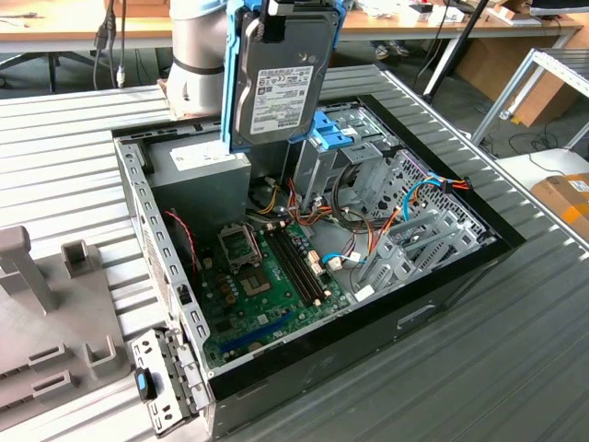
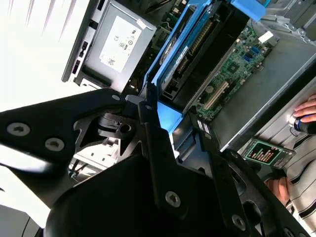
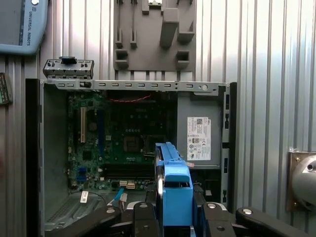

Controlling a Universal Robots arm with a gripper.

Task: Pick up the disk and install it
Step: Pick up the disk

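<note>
Observed from above: the gripper (image 2: 170, 123) is clamped on the disk (image 1: 281, 78). Its black fingers (image 3: 142, 222) press on either side of the disk's upper end. The disk hangs upright, with its labelled face turned to the exterior view and its blue carrier rails running down both long edges.

Position, taking the open computer case (image 1: 433, 295) as the dial in the exterior view:
- **Disk:** it sits at about twelve o'clock, raised above the opening.
- **Lower edge:** it shows in front of the gap between the power supply (image 1: 198, 175) at eleven o'clock and the drive cage (image 1: 354, 152) at one o'clock. I cannot tell whether that edge touches anything.
- **Blue latch:** the latch (image 1: 329, 138) sits atop the cage, just beside the disk's lower corner.
- **Motherboard:** the board (image 1: 267, 295) lies flat on the case floor, from the centre toward six o'clock.

(The first wrist view shows the disk edge-on over the case interior, near the power supply.)

Surroundings, on the same dial:
- **Bracket:** a grey metal bracket (image 1: 161, 382) with a small blue clip lies on the ribbed table (image 1: 515, 368) at seven o'clock, just beside the case corner.
- **Fixture:** a grey moulded fixture (image 1: 46, 350) rests at eight o'clock, apart from the case.
- **Arm:** its grey body (image 1: 193, 46) stands at eleven o'clock, beyond the case.

In the second wrist view a person's hand (image 2: 308, 108) and a striped sleeve (image 2: 301, 168) show beside the case's outer wall.
</note>
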